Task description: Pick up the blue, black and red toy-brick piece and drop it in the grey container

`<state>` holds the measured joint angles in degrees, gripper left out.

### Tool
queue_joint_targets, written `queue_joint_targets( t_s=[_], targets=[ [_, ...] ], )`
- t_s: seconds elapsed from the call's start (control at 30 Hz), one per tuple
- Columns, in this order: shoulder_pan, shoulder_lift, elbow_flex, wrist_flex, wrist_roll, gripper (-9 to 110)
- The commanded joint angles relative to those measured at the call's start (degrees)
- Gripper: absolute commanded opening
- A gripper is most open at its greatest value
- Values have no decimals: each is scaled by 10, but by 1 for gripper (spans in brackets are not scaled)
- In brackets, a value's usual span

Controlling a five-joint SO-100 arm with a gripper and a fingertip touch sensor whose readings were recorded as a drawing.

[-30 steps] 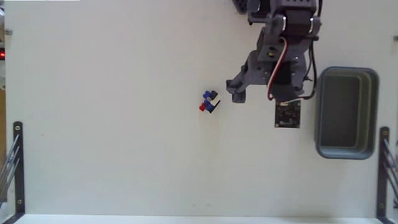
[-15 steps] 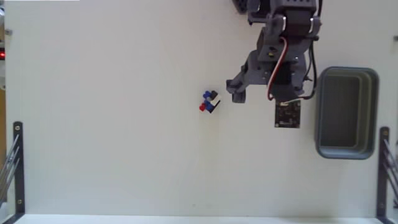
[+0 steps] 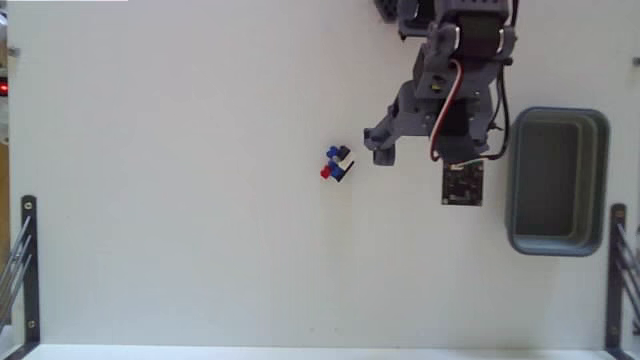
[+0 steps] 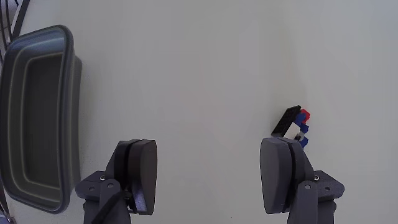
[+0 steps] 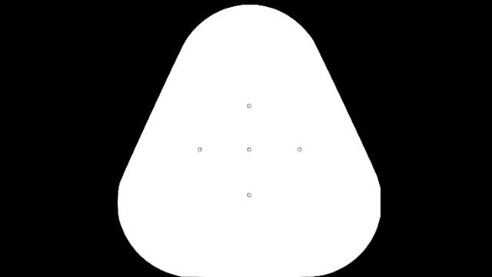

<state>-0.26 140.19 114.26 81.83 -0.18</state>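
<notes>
The blue, black and red toy-brick piece [image 3: 337, 165] lies on the white table near the middle of the fixed view. In the wrist view the brick piece [image 4: 293, 124] sits just ahead of the right fingertip [image 4: 283, 171], outside the gap. My gripper [image 3: 415, 160] hangs between the brick piece and the grey container [image 3: 515, 180], which stands at the right and holds nothing. The wrist view has my gripper [image 4: 211, 171] open with only bare table between the fingers, and the grey container [image 4: 71, 93] fills its left edge.
A small dark circuit board [image 3: 463, 183] with red-white wires rides on the wrist. Black metal brackets stand at the lower left [image 3: 28, 260] and lower right [image 3: 617, 270] table edges. The table's front edge runs along the bottom of the fixed view.
</notes>
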Motion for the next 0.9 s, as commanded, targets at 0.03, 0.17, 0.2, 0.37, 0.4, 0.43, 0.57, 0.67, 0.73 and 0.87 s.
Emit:
queue_joint_targets(
  t_s=[0.03, 0.17, 0.2, 0.37, 0.4, 0.43, 0.57, 0.67, 0.73, 0.87],
  targets=[
    [3, 19, 3, 1, 2, 110],
    [3, 19, 3, 1, 2, 110],
    [3, 19, 3, 1, 2, 110],
    [3, 19, 3, 1, 2, 110],
    [3, 19, 3, 1, 2, 110],
    [3, 19, 3, 1, 2, 110],
    [3, 19, 3, 1, 2, 110],
    [5, 19, 3, 1, 2, 110],
    [11, 19, 3, 1, 2, 110],
    [39, 19, 3, 1, 2, 110]
  ],
)
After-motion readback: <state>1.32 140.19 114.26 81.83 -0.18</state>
